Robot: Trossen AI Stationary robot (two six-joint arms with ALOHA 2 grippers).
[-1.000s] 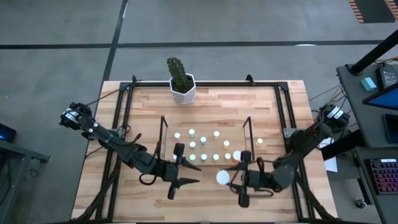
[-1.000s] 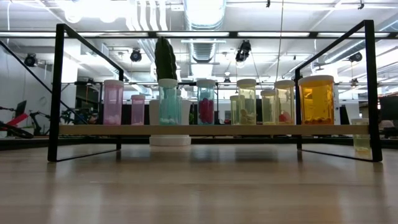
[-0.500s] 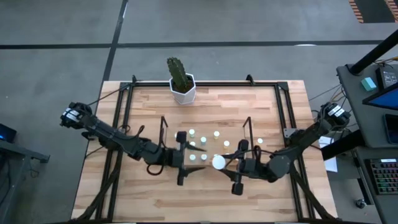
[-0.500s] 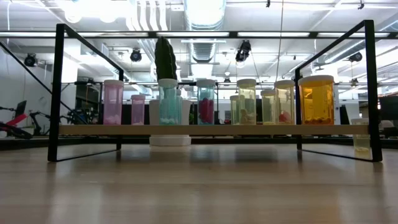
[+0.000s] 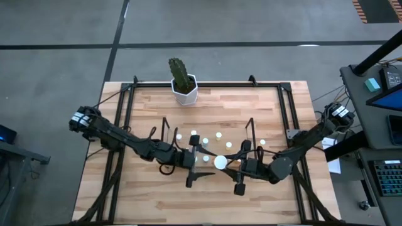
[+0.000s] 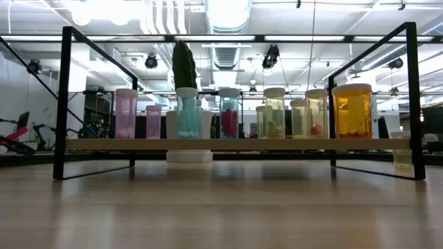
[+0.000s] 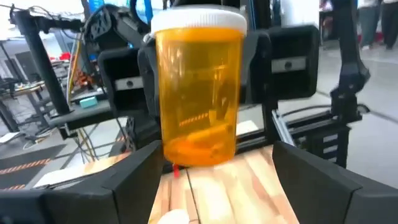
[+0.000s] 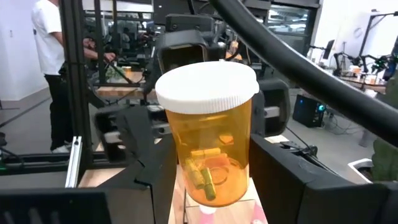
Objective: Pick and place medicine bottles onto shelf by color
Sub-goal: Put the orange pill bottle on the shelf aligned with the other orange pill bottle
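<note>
1. Gripping the large orange medicine bottle [image 8: 208, 143] between its fingers, the right tool [image 5: 239, 169] holds the bottle upright above the shelf [image 5: 164, 129], over its near side.
2. Facing it from the other side, the left tool [image 5: 200, 162] has its fingers [image 7: 124, 186] spread wide apart, one on each side of the orange bottle and clear of it.
3. Seen from above, the bottle's white cap [image 5: 221, 162] lies between the two tools, which point at each other over the middle of the tabletop [image 5: 157, 204].
4. Inside the amber bottle, a few yellowish and reddish pills lie at the bottom, as the right wrist view shows.
5. Small white-capped medicine bottles [image 5: 218, 135] stand in rows on the shelf, just beyond the two tools in the high view.
6. At table height, the shelf carries a row of bottles: a pink one [image 6: 126, 113] at the left end, a bluish one [image 6: 187, 113] further in, greenish ones [image 6: 274, 113] toward the right, and another big orange bottle [image 6: 353, 111] at the right end.
7. One small pale bottle [image 5: 262, 142] stands on the tabletop just outside the shelf's right end.
8. A cactus in a white pot [image 5: 184, 82] sits at the tabletop's far edge.
9. A person [image 8: 51, 62] in a white shirt stands in the room beyond.
</note>
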